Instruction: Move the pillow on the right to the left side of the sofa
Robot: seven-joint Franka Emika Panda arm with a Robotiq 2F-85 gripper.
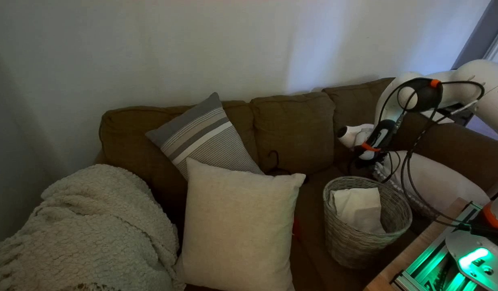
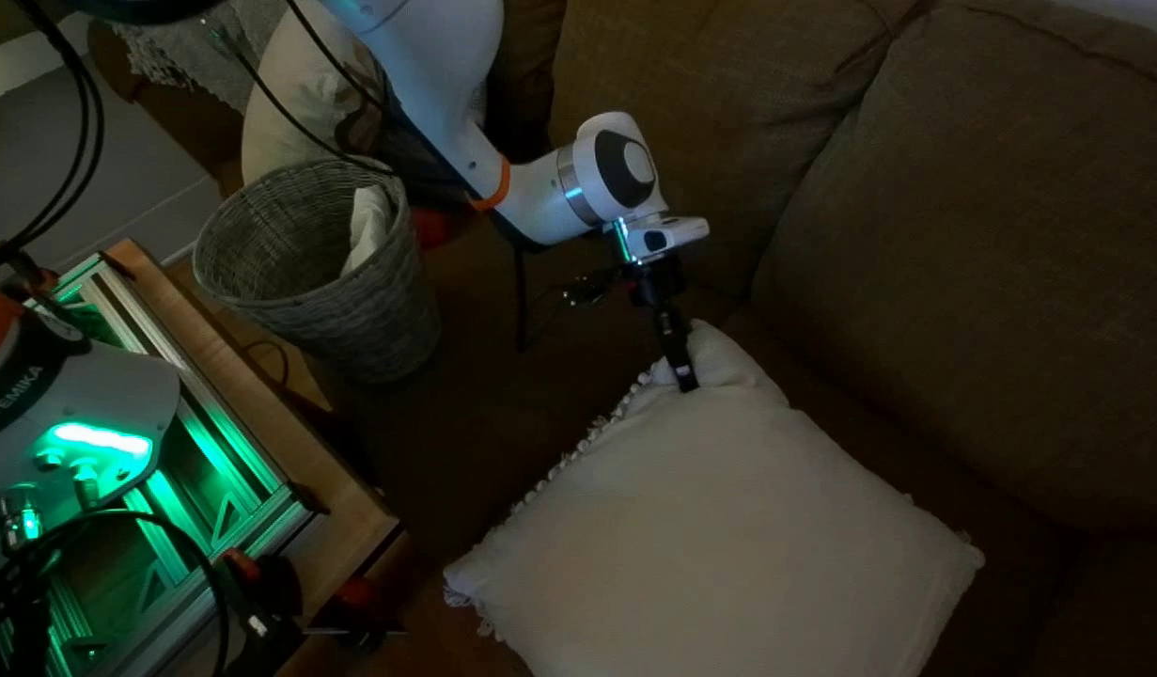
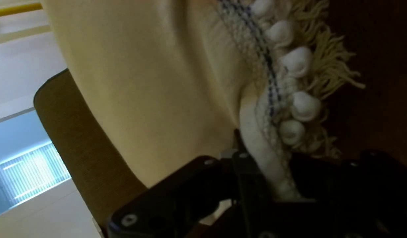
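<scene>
The fringed cream pillow (image 1: pixel 439 173) lies on the seat at the right end of the brown sofa (image 1: pixel 293 133), partly behind the arm's cables and a basket. In an exterior view the pillow (image 2: pixel 728 527) lies flat with one corner towards the arm, on the sofa (image 2: pixel 954 263). My gripper (image 2: pixel 688 379) points down at that corner, and the fabric is creased around the finger. In the wrist view the gripper (image 3: pixel 266 148) is shut on the pillow's fringed edge (image 3: pixel 266 129), with cloth between the fingers. The far finger is dark and hard to see.
A wicker basket (image 1: pixel 364 250) with white cloth stands in front of the sofa's middle. A plain cream pillow (image 1: pixel 238 226), a grey striped pillow (image 1: pixel 210 137) and a fleecy blanket (image 1: pixel 95 234) occupy the left end. The robot's wooden table (image 2: pixel 343 527) stands near the seat front.
</scene>
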